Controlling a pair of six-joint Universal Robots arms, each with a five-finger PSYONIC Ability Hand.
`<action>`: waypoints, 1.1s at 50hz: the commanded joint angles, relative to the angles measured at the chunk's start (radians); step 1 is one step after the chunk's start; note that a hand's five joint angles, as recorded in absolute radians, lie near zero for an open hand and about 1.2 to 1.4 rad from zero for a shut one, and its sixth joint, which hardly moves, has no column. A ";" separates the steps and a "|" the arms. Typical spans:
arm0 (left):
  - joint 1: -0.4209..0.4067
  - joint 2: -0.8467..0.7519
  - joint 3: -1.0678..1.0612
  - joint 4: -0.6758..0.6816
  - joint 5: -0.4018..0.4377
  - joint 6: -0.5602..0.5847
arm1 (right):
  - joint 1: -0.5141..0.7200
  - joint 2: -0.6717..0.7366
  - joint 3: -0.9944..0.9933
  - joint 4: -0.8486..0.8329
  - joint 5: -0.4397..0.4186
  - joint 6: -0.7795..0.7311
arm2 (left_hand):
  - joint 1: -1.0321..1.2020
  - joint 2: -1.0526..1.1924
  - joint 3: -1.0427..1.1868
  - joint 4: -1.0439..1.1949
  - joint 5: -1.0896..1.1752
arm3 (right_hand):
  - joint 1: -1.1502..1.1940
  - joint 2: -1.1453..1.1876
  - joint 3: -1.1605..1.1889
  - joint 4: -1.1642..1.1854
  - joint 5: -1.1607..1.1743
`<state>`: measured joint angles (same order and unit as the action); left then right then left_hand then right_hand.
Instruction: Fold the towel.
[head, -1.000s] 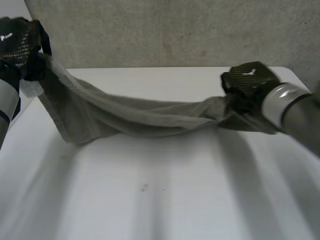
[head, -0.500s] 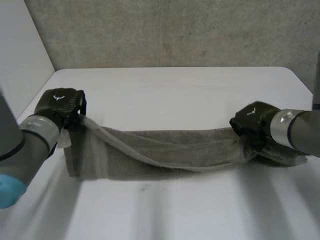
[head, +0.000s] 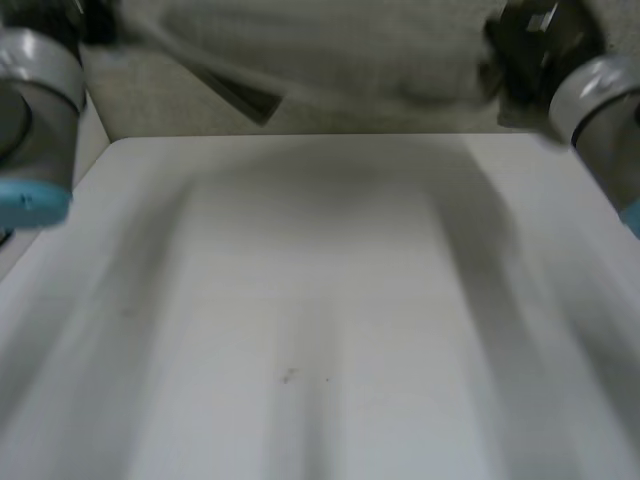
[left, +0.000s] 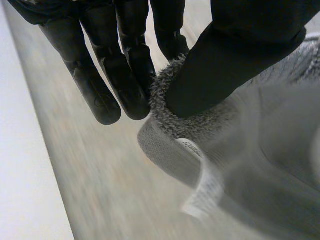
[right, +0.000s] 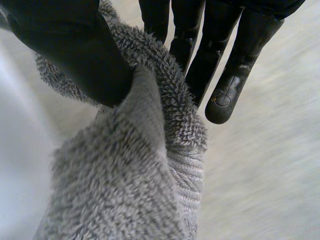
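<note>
Both ends of the towel (head: 330, 45) are held up high over the bench (head: 320, 300), so it hangs stretched out and does not touch the bench. The left robot hand (left: 240, 55) pinches one end tight between its thumb and fingers (left: 100, 80). The right robot hand (right: 65, 50) pinches the other end the same way, with its thumb pressed into the fluffy edge.
</note>
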<state>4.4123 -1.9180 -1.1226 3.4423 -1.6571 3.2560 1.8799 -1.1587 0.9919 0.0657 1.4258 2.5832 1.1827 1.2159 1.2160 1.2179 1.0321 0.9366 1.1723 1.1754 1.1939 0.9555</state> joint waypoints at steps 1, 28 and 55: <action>0.001 -0.009 -0.316 -0.002 0.013 0.007 | -0.019 0.097 0.019 0.332 -0.064 -0.080 | 0.214 0.180 0.180 0.178 0.190 | 0.460 0.224 0.221 0.202 0.266; -0.002 -0.016 -0.450 0.011 0.030 0.076 | -0.137 0.016 0.312 0.280 -0.042 0.090 | 0.214 0.180 0.180 0.178 0.190 | -0.585 -0.820 -0.824 -0.842 -0.778; 0.029 -0.024 -0.456 0.011 0.016 0.067 | -0.234 -0.406 0.999 0.017 -0.177 0.245 | 0.214 0.180 0.180 0.178 0.190 | -0.179 -0.415 -0.418 -0.437 -0.373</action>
<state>4.4201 -1.9483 -1.5840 3.4534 -1.6363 3.3223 1.6552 -1.5617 1.9333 0.1273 1.2465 2.7058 1.1830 1.2158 1.2160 1.2179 1.0321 0.5612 0.6492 0.6564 0.6550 0.4537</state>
